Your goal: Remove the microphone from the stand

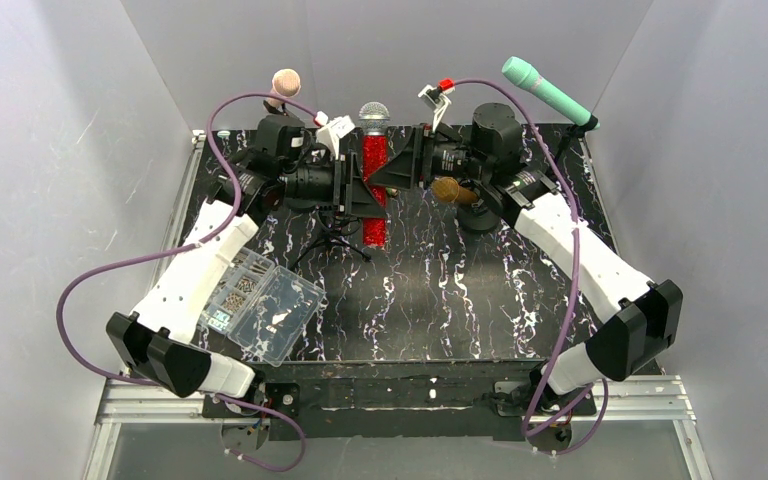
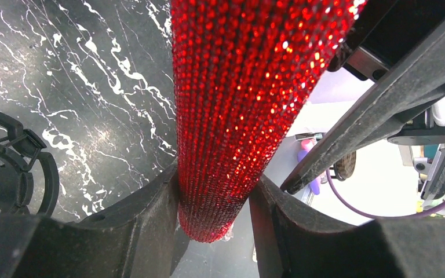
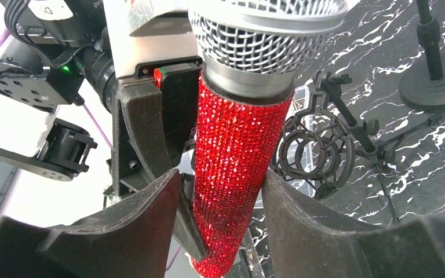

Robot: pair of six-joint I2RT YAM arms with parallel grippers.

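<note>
— What carries it all?
— A black tabletop veined in white, filling the middle of the top view.
— And on it?
— A clear compartment box of small parts at lower left; a tripod stand just left of centre; a round stand base, upper right in the right wrist view.

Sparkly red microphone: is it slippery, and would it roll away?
Probably not slippery: the microphone has a bumpy rhinestone skin that the left gripper should hold well. It looks stiff and straight. Round and tapered, it would likely roll in a curve if laid down.
</note>
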